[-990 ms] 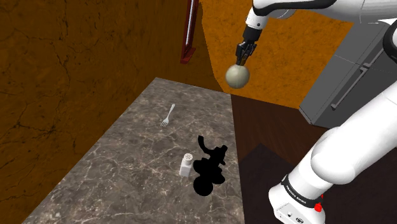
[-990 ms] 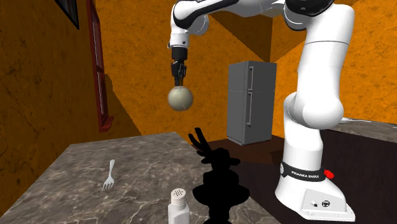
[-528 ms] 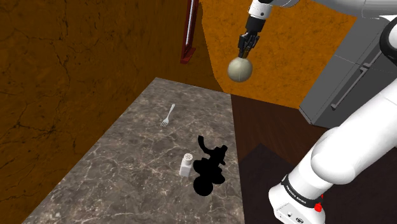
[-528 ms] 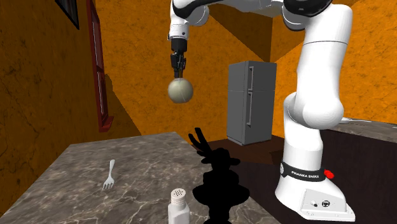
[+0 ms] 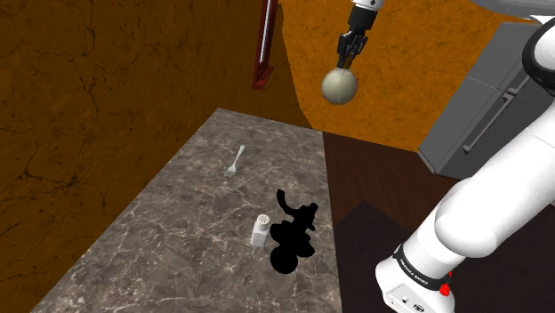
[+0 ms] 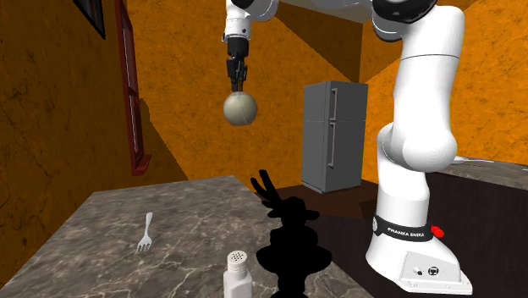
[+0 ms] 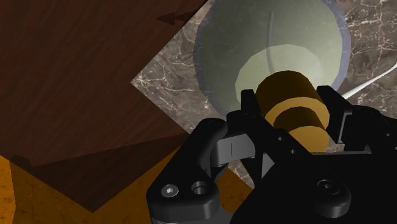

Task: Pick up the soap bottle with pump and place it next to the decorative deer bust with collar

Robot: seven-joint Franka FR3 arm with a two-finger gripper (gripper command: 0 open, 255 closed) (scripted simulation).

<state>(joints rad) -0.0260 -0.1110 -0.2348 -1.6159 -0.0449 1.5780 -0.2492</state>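
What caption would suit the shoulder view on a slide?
Black gripper holds a round soap bottle high above the marbled counter and black deer bust.

You've got the soap bottle (image 5: 339,85) hanging below the gripper (image 5: 346,55), high over the surface's (image 5: 160,240) far corner, well apart from everything on it. On the surface, the deer bust (image 5: 292,233) sits near the shoulder view's middle. The shaker (image 5: 260,228) is just beside it on the left, and the fork (image 5: 234,162) lies farther back. The fridge (image 5: 485,107) stands beyond, at right.
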